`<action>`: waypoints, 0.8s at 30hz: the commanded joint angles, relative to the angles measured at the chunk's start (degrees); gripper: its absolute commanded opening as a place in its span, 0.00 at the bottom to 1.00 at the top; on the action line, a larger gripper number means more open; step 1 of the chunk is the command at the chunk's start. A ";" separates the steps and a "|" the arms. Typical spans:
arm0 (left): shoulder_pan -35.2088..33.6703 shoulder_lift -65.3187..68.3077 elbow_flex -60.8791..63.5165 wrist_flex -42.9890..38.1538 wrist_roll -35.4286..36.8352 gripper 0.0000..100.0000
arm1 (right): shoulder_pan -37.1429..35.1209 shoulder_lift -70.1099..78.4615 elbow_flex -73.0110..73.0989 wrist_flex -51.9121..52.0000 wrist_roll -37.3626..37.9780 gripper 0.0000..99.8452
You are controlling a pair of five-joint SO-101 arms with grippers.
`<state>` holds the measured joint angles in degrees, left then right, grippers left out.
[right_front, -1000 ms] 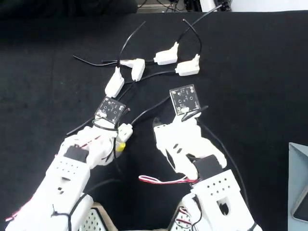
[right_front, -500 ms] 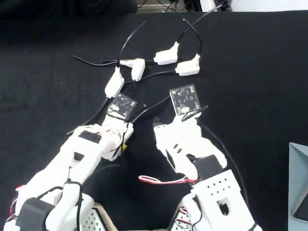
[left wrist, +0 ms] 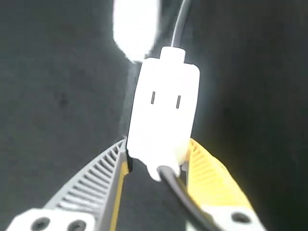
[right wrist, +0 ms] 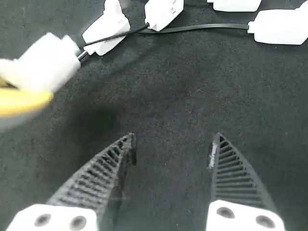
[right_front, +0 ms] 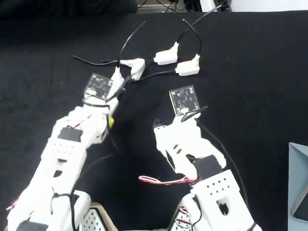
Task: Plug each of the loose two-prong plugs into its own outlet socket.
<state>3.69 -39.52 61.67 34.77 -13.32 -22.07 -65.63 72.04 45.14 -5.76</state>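
My left gripper (left wrist: 156,159) is shut on a white socket connector (left wrist: 163,115) with two slots in its face; a black cable leaves each end of it. One finger (left wrist: 211,178) is yellow, the other grey. In the high view this gripper (right_front: 114,103) hovers at the left of the mat, beside the loose white plugs (right_front: 137,67). My right gripper (right wrist: 171,149) stands open over bare black mat, with nothing between its fingers. From the right wrist, the held connector (right wrist: 45,62) shows off to one side. More white plugs (right wrist: 163,12) lie farther off.
Two more white plugs (right_front: 167,55) (right_front: 188,67) lie at the back centre, with black cables (right_front: 130,38) looping away from them. A grey box edge (right_front: 298,183) sits at the right side of the black mat (right_front: 250,86).
The left arm has swung to the back left, carrying the white connector toward the cluster of plugs. The right arm has not moved.
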 commanded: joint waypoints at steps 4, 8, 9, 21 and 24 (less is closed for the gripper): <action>-4.26 -1.93 -2.86 -8.97 0.44 0.03 | 0.62 -0.84 -0.40 -1.32 -0.09 0.24; -5.76 4.92 -3.91 -13.71 0.44 0.03 | 0.62 -0.84 -0.31 -1.32 -0.09 0.24; -6.02 6.95 -4.26 -15.03 0.44 0.03 | 0.62 -0.84 -0.31 -1.32 -0.09 0.24; -7.08 22.24 -11.30 -9.58 2.46 0.29 | 0.62 -0.84 -0.31 -1.32 -0.09 0.24; -7.87 19.60 -12.62 -5.71 4.75 0.30 | 0.62 -0.84 -0.22 -1.23 -0.09 0.24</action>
<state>-2.99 -16.84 52.88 25.71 -10.15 -22.07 -65.63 72.04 45.14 -5.76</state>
